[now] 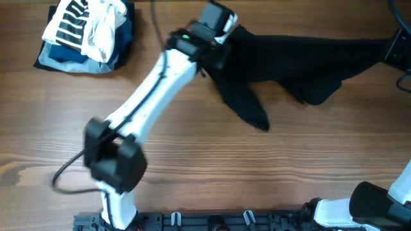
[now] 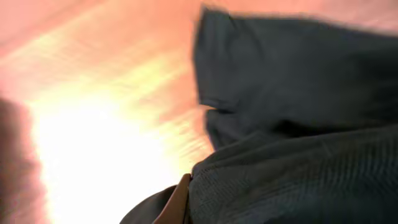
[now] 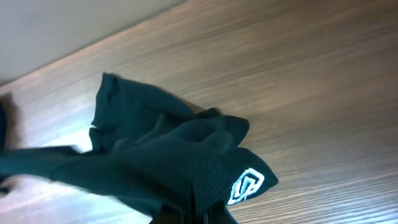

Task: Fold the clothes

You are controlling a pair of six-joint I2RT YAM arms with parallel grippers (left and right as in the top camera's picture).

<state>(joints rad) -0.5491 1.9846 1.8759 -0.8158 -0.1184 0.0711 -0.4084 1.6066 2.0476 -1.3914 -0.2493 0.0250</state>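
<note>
Left end effector (image 1: 217,31): clamped on black garment (image 1: 289,61) | right end effector (image 1: 398,46): clamped on black garment

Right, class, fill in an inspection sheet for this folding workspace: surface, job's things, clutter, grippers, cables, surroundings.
Surface: wood-grain table.
Job's things: black garment, unfolded, stretched between the two grippers; its light logo sits near the right grip.
Clutter: stack of clothes, striped, white and blue, at the far left corner.
Grippers: left gripper and right gripper both shut on the garment.
Cables: black cable looping beside the left arm's base; another at the far edge.
Surroundings: black rail along the near edge.
</note>
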